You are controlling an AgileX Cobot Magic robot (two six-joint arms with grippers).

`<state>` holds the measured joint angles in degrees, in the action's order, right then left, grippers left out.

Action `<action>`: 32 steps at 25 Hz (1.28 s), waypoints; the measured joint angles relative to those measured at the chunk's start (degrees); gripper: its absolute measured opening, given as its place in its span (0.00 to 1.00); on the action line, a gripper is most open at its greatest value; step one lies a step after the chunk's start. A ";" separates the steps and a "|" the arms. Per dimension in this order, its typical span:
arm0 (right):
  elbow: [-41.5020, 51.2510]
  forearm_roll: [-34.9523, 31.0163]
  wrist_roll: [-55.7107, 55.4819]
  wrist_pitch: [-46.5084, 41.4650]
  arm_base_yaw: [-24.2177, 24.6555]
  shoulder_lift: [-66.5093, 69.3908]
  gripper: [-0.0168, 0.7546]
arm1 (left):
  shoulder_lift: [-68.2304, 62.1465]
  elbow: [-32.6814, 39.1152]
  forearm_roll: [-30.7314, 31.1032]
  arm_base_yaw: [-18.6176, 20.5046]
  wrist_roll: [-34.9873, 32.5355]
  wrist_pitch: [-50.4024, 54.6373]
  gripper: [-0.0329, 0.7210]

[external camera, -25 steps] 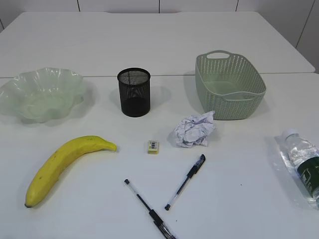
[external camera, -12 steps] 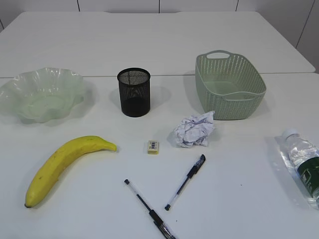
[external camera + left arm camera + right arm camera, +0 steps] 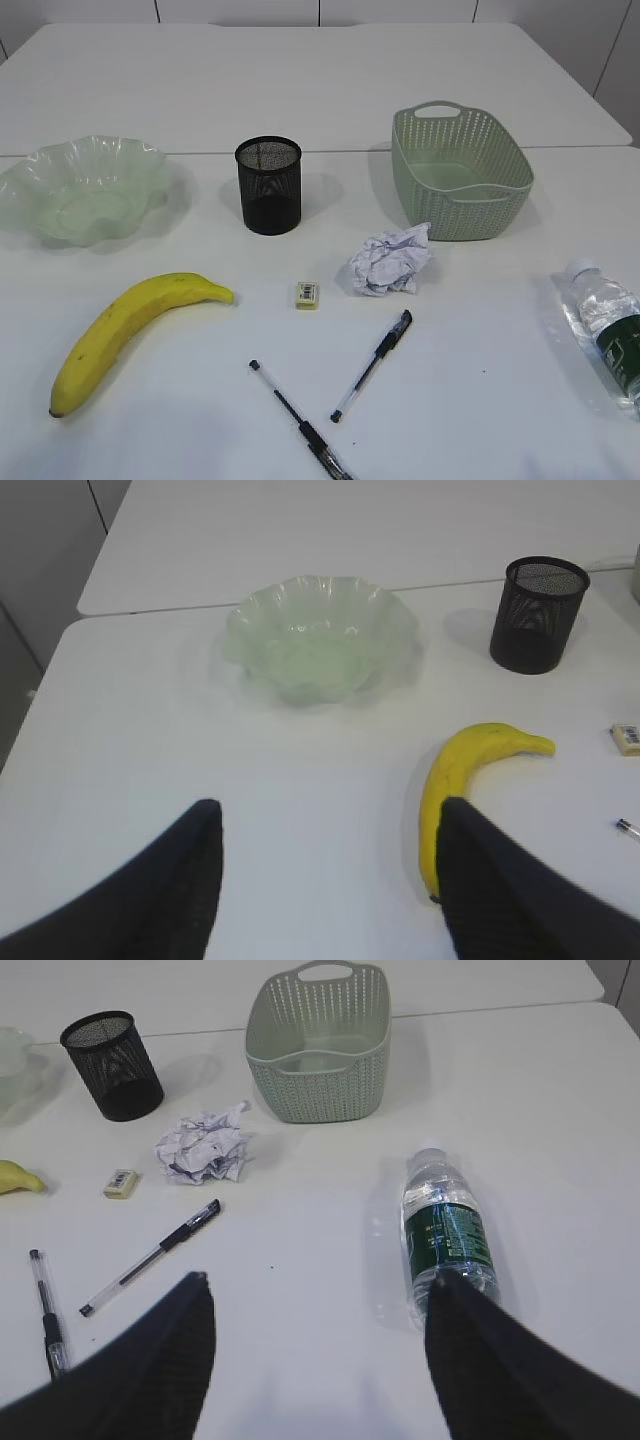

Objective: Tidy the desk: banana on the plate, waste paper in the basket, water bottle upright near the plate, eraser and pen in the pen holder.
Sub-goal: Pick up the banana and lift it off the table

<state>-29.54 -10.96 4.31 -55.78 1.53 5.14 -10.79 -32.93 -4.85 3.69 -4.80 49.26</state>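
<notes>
While both arms hung above the near edge of the white table (image 3: 520, 60), nothing on it was held.

Left gripper (image 3: 325, 880): its dark fingers (image 3: 185, 880) were spread wide with bare tabletop between them; the right-hand finger overlapped the banana's near end in the left wrist view.

Right gripper (image 3: 320, 1350): its fingers (image 3: 165, 1360) were likewise spread wide and gripped nothing; the tip of one sat in front of the bottle's base in the right wrist view.

Banana (image 3: 125, 325): lay flat on the table at the front left, its stem pointing toward the eraser, well apart from the plate.

Plate (image 3: 85, 185): a pale green, wavy-edged glass dish at the back left, with nothing on it.

Pen holder (image 3: 269, 185): a black mesh cup standing upright between plate and basket.

Eraser (image 3: 308, 294): small and yellow, on the table in front of the pen holder, between banana tip and paper.

Waste paper (image 3: 390, 262): a crumpled white ball on the table, just in front of the basket.

Basket (image 3: 460, 175): light green, perforated, upright at the back right.

Pens: one capped pen (image 3: 372, 364) lay slanted near the middle front; a second pen (image 3: 298, 418) lay beside it, running off the front edge of the exterior view.

Water bottle (image 3: 608, 330): lay on its side at the far right, white cap toward the back, green label visible.
</notes>
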 joint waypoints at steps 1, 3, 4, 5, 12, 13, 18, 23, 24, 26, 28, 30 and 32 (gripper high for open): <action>0.00 -0.11 0.00 1.17 0.00 1.92 0.65 | -2.09 0.00 0.00 0.00 -0.74 -1.59 0.67; 0.00 -0.23 0.00 3.52 0.00 5.50 0.65 | -6.30 0.00 -0.11 0.00 -1.41 -3.51 0.67; 0.00 -0.27 0.00 4.72 0.00 7.53 0.65 | -8.08 0.00 -0.42 0.00 -1.54 -3.82 0.67; -0.42 -0.27 0.00 5.54 0.00 9.24 0.65 | -10.18 0.00 -1.03 0.00 -1.75 -4.08 0.67; -6.11 -0.50 0.87 7.43 0.00 20.45 0.65 | -21.72 -2.46 -5.09 -2.02 -8.53 -7.45 0.65; -6.63 -0.59 0.91 7.48 0.00 21.18 0.65 | -23.20 -3.47 -5.09 -2.58 -8.94 -8.35 0.64; -7.82 -0.59 1.08 7.62 0.00 22.66 0.65 | -32.36 -10.25 -5.09 -6.06 -10.50 -10.45 0.62; -8.24 -0.59 1.73 7.40 0.00 25.04 0.65 | -43.65 -19.50 -3.13 -11.54 -11.34 -9.69 0.62; -8.80 -0.70 2.18 6.97 0.00 25.91 0.65 | -46.21 -21.18 -2.53 -12.63 -11.38 -8.97 0.62; -10.46 -1.08 2.81 5.49 0.00 27.70 0.65 | -50.75 -23.93 -1.36 -14.95 -11.63 -7.20 0.62; -12.67 -2.10 3.04 3.27 0.00 29.80 0.65 | -55.79 -26.29 -0.60 -17.52 -11.90 -5.91 0.62; -14.66 -3.03 3.39 1.00 0.00 31.66 0.65 | -60.63 -28.49 0.09 -20.10 -12.13 -4.82 0.62; -15.97 -4.40 4.35 -0.80 0.00 33.21 0.65 | -66.08 -30.15 0.26 -21.82 -12.13 -3.96 0.62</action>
<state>-45.51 -15.36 8.66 -56.57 1.53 38.34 -76.87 -63.08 -4.60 -18.13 -16.93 45.30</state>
